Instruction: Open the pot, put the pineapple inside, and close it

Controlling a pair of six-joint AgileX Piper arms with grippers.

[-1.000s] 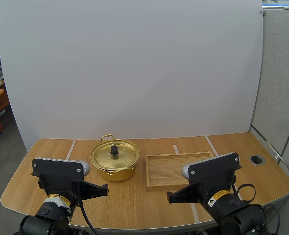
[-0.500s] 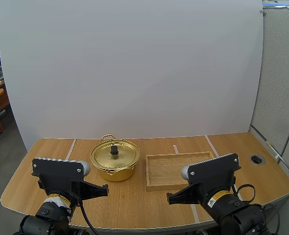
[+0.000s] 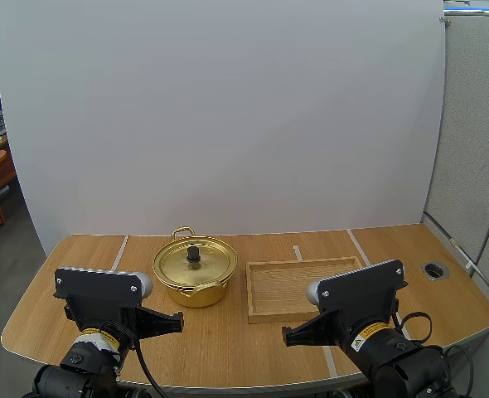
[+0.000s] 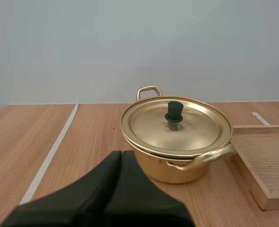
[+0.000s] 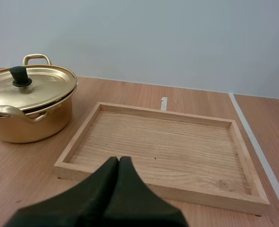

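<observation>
High view has the gold pot [image 3: 186, 296] sitting left of centre on the wooden surface [image 3: 87, 257], lid [image 3: 194, 265] on with its black knob [image 3: 193, 253] up, and the wooden tray [image 3: 304, 290] just beside it on the right, not touching. Left wrist view: my left claw [image 4: 121, 154] is closed on nothing, pressed together as one dark wedge, held short of the pot and pointing at it. Right wrist view: my right claw [image 5: 118, 160] is likewise closed and empty, pointing at the tray from its near side, pot off beside the tray
</observation>
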